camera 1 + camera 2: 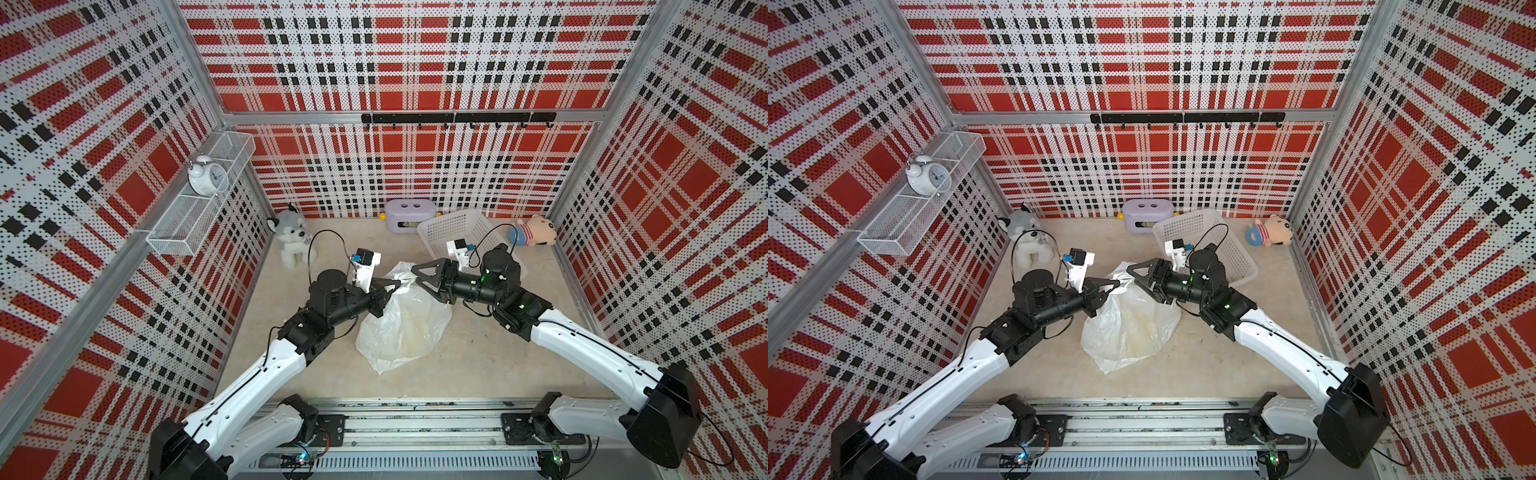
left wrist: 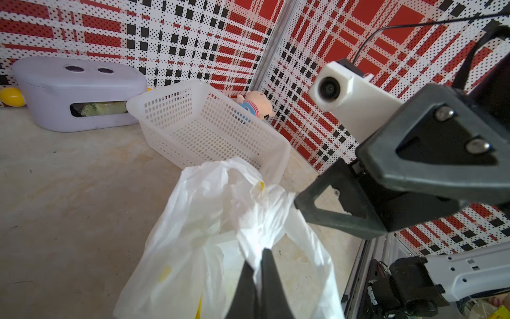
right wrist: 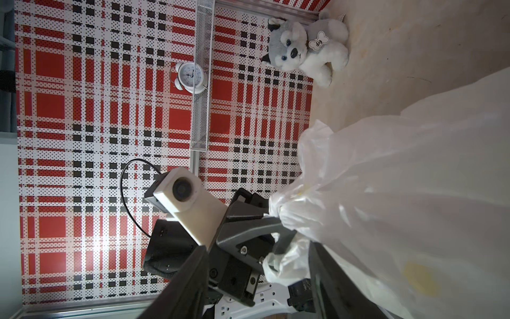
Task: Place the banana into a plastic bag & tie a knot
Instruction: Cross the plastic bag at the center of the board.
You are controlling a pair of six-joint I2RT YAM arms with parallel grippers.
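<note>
Along the near edge runs an aluminium rail (image 1: 415,419) that carries both arm bases. The surface (image 1: 478,365) beyond it is pale beige and mottled, and it is walled on three sides by perforated panels (image 1: 415,62) in red, black and white plaid.

At the middle of the surface slumps the bag (image 1: 399,328). The banana (image 1: 415,336) shows only as a dim yellow patch through its wall. The left gripper (image 1: 395,284) is pinched tight on the bag's gathered top. The right gripper (image 1: 415,276) faces it with its jaws spread wide, and in the right wrist view a loose fold of bag lies between them, unclamped.

Farther back, right of centre, sits a white basket (image 1: 453,232). A lilac box (image 1: 409,214) stands at the middle of the far edge. A husky (image 1: 291,239) sits in the far left corner and a pig (image 1: 536,235) lies in the far right corner.

A black hook rail (image 1: 457,117) hangs on the back wall. A wire shelf (image 1: 195,208) on the left wall holds a white clock (image 1: 208,176).
</note>
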